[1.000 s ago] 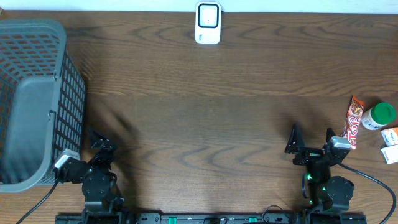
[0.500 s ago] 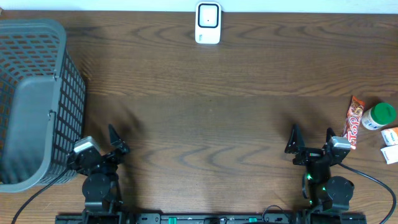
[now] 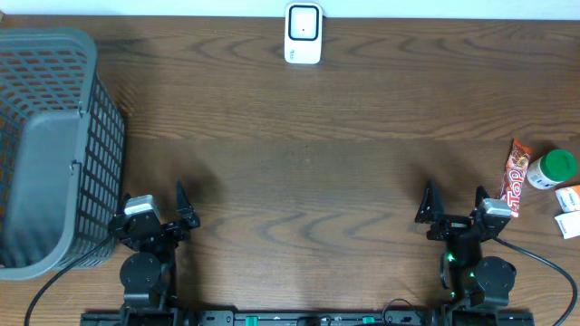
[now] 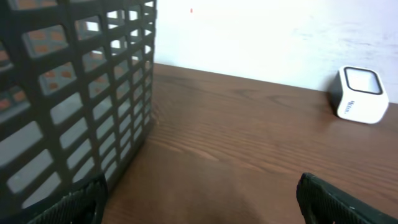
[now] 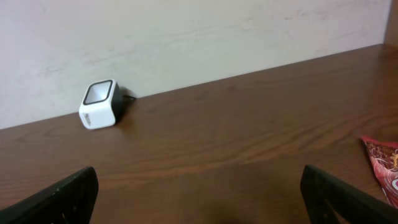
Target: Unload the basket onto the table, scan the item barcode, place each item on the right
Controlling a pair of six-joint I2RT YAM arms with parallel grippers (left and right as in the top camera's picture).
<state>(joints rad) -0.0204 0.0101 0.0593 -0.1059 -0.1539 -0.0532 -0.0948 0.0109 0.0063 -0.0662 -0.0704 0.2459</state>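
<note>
The white barcode scanner (image 3: pixel 303 33) stands at the table's far edge in the middle; it also shows in the left wrist view (image 4: pixel 362 94) and the right wrist view (image 5: pixel 99 103). The items lie at the right edge: a red snack bar (image 3: pixel 516 177), a green-lidded bottle (image 3: pixel 553 168) and small boxes (image 3: pixel 569 210). My left gripper (image 3: pixel 156 206) is raised at the front left, beside the basket, open and holding nothing (image 4: pixel 200 199). At the front right my right gripper (image 3: pixel 453 201) is open and holding nothing (image 5: pixel 199 193), just left of the snack bar (image 5: pixel 382 165).
A large dark grey mesh basket (image 3: pixel 54 145) fills the left side of the table, and its wall (image 4: pixel 74 93) is close on my left gripper's left. A pale wall runs behind the scanner.
My left gripper has swung to the right, away from the basket wall, and now points toward the far edge. The right arm has not moved.
</note>
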